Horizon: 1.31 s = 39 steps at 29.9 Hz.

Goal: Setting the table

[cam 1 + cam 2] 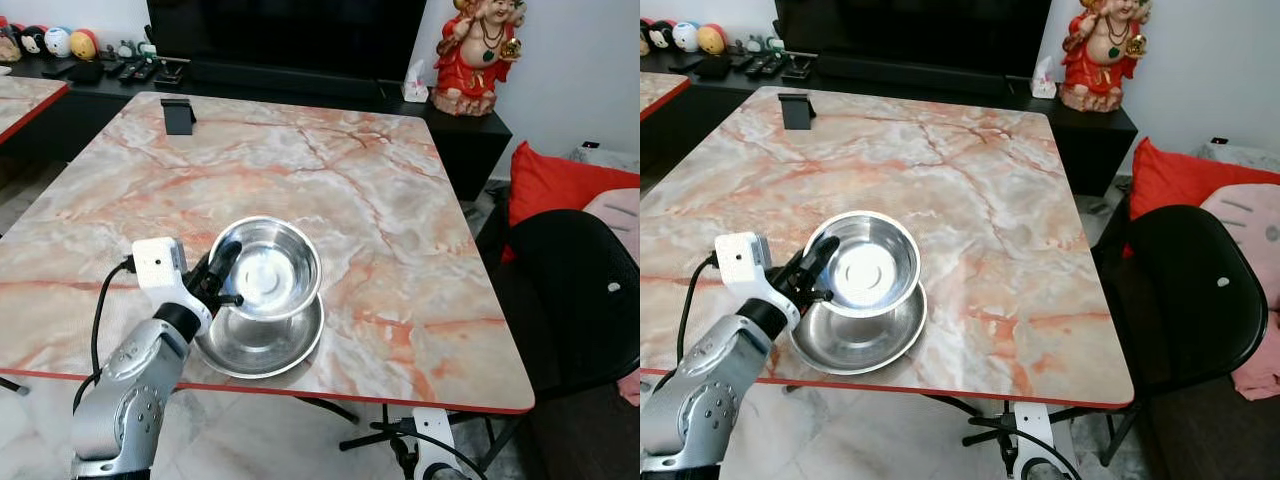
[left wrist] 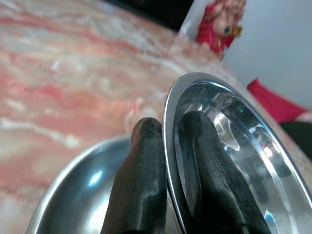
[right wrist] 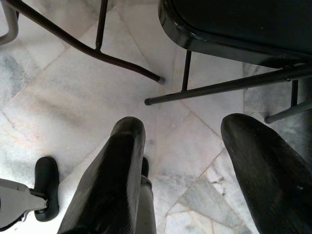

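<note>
A steel bowl (image 1: 268,268) is held tilted just above a shallow steel plate (image 1: 262,345) near the front edge of the marble table (image 1: 330,170). My left gripper (image 1: 222,272) is shut on the bowl's left rim, one finger inside and one outside, as the left wrist view shows at the rim (image 2: 171,146). Whether the bowl's base touches the plate I cannot tell. My right gripper (image 3: 183,165) hangs open below the table edge, over the tiled floor.
A black phone stand (image 1: 178,116) sits at the table's far left. A black chair (image 1: 575,300) stands at the right side, with red and pink cushions (image 1: 560,185) behind. A red figurine (image 1: 478,55) and a dark TV unit line the back wall.
</note>
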{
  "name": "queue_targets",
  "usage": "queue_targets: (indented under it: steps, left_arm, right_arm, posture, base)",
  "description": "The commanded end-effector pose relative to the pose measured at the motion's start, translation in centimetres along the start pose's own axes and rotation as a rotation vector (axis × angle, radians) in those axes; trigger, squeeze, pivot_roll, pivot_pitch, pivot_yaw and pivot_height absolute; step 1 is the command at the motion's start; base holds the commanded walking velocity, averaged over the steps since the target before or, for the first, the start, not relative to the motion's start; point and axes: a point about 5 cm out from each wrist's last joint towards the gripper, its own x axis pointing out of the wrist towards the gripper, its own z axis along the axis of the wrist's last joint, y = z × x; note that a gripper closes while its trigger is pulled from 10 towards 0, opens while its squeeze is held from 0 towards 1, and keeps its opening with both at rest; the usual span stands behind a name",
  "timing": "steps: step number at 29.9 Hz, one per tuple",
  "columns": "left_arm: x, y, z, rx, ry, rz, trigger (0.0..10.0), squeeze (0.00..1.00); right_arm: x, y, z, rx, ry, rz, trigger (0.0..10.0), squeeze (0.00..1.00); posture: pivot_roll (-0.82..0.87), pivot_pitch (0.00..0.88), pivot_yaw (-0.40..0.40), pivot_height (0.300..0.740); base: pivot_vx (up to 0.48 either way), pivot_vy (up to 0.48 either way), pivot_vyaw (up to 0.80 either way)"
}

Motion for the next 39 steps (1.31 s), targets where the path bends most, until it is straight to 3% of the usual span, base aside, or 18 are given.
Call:
queue_targets:
  steps: [1,6,39]
  left_arm:
    - [-0.1,-0.4,0.4,0.010,0.005,-0.012,10.0,0.00]
    - [-0.5,-0.2,-0.8,0.038,0.087,-0.012,10.0,0.00]
    - [0.2,0.9,-1.5,0.055,0.121,0.102,10.0,0.00]
  right_arm:
    - [0.0,-0.4,0.1,-0.013,0.005,-0.004,10.0,0.00]
    - [0.0,-0.4,0.1,-0.013,0.004,-0.002,10.0,0.00]
    - [0.0,-0.4,0.1,-0.005,0.004,-0.010,10.0,0.00]
  posture:
    - [0.08,0.000,-0.114,0.740]
    - [0.08,0.000,-0.112,0.740]
    - [0.07,0.000,-0.111,0.740]
  base:
    - [0.000,0.000,0.00]
    - [0.000,0.000,0.00]
    - [0.000,0.000,0.00]
